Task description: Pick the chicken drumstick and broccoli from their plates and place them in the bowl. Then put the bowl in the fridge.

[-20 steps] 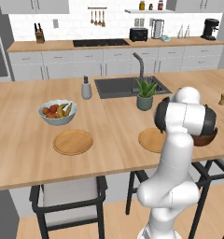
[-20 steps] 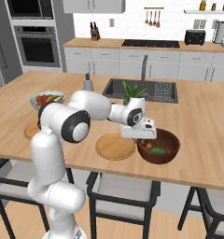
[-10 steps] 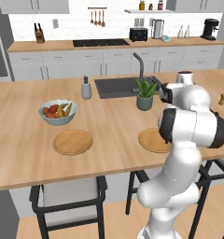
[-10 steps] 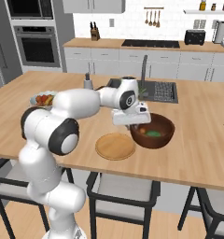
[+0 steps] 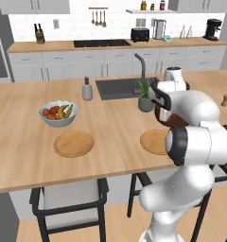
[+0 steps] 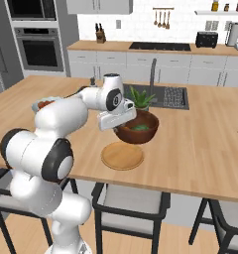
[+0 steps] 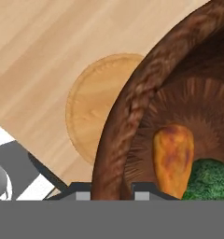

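End effector [image 7: 111, 189] is clamping the bowl [image 6: 137, 127] rim, lifting it above the bench [image 6: 200, 149]; chicken drumstick [image 7: 173, 156] and broccoli [image 7: 209, 179] are lying inside. Fridge step is remaining.

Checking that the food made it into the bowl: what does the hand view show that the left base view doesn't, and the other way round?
Hand view alone: the drumstick and broccoli lying inside the bowl, with the gripper shut on its rim. Left base view alone: the fruit bowl, a second plate, the sink and a potted plant. Both share the bowl, lifted above the counter, and the bare plate beneath it.
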Controlling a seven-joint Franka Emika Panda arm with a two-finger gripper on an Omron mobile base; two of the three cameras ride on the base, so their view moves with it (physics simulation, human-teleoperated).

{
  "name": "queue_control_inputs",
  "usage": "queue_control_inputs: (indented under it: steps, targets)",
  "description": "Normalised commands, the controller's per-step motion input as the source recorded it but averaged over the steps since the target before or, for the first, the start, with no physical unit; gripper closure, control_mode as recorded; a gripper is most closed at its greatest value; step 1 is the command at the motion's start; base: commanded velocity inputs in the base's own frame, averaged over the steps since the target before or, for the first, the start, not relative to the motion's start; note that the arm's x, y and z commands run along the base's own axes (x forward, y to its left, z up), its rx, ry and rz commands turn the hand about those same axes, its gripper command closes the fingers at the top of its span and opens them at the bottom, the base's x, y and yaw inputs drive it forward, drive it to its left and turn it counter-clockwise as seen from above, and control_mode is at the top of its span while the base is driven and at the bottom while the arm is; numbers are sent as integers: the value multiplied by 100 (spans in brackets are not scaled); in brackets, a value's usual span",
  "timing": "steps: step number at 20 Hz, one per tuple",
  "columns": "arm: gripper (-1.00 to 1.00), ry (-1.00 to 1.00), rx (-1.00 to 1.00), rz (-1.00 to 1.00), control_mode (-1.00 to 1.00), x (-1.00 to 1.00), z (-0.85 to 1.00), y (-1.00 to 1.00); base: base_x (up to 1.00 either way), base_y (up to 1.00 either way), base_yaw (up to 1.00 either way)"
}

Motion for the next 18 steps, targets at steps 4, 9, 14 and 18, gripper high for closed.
queue_control_inputs:
  steps: [4, 9, 14, 18]
  targets:
    - [100, 0, -3, 69, -100, -50, 29, 89, 0, 0, 0]
    - [100, 0, -7, 49, -100, -93, 56, 82, 0, 0, 0]
    - [100, -7, -7, 26, -100, -100, 76, 25, 0, 0, 0]
    - [100, -3, 0, 18, -100, -100, 63, 0, 0, 0, 0]
